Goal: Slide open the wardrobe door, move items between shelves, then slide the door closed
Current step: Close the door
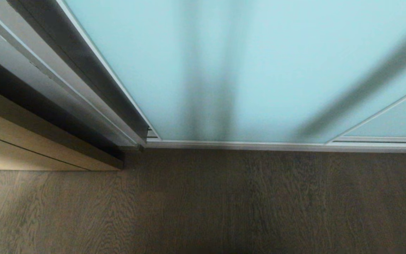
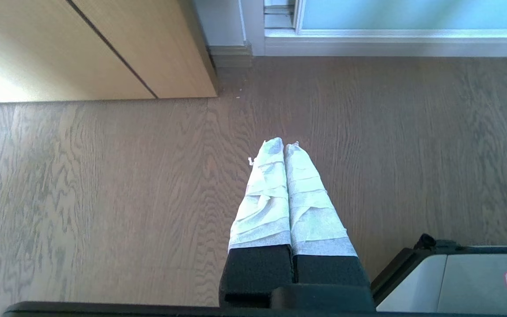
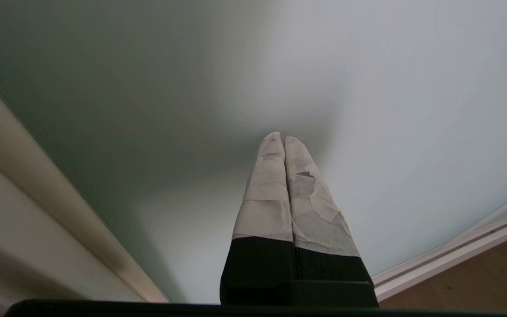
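The sliding wardrobe door [image 1: 259, 63], a frosted pale blue-green glass panel in a thin silver frame, fills the head view down to its floor track [image 1: 277, 145]. My right gripper [image 3: 283, 138] is shut and empty, its taped fingers pointing at the frosted glass [image 3: 390, 110] close in front of it. My left gripper [image 2: 284, 144] is shut too, empty, hanging over the wood floor [image 2: 104, 185] with the door's lower edge [image 2: 412, 15] farther off. Neither arm shows in the head view. The items and the shelves are hidden behind the door.
A light wood panel [image 1: 19, 148] stands at the left, next to the grey wardrobe frame [image 1: 65, 81]. A second glass panel [image 1: 397, 120] overlaps at the lower right. Part of my base [image 2: 478, 281] shows beside the left gripper. Dark wood floor [image 1: 224, 204] lies before the door.
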Motion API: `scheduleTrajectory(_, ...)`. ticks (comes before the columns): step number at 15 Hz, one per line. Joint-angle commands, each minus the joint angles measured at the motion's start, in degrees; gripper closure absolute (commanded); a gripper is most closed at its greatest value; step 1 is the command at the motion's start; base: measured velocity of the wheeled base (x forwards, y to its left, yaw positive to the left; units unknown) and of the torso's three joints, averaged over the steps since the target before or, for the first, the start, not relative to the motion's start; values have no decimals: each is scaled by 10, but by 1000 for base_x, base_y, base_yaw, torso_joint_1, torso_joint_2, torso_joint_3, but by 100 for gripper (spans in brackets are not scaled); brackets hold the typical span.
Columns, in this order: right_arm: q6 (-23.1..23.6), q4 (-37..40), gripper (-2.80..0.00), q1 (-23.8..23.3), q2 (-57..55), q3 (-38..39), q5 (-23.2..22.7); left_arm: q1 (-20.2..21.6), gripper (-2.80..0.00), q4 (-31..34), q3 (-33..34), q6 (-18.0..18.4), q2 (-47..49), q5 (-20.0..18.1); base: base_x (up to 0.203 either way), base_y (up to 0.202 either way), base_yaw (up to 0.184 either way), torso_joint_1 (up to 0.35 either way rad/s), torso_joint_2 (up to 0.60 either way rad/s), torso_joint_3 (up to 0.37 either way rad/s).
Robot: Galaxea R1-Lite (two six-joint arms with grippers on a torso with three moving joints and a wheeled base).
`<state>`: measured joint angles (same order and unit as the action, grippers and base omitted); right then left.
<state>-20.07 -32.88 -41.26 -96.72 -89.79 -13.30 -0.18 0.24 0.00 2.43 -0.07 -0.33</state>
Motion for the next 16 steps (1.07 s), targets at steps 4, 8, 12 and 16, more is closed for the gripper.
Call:
scheduleTrajectory(4,-4,-1,0,18,12,10,-3,0,0,0,1,0,1,0,0,0,0,0,0,0)
scheduleTrajectory(8,-4,-2,0,27,48,46,-3,0,0,0,1,0,1,0,0,0,0,0,0,0)
scheduleTrajectory(12,1,-3,0,48,64,72,-2,0,0,0,1,0,1,0,0,0,0,0,0,0)
scheduleTrajectory(16,-2,-3,0,48,85,87,-2,0,0,0,1,0,1,0,0,0,0,0,0,0)
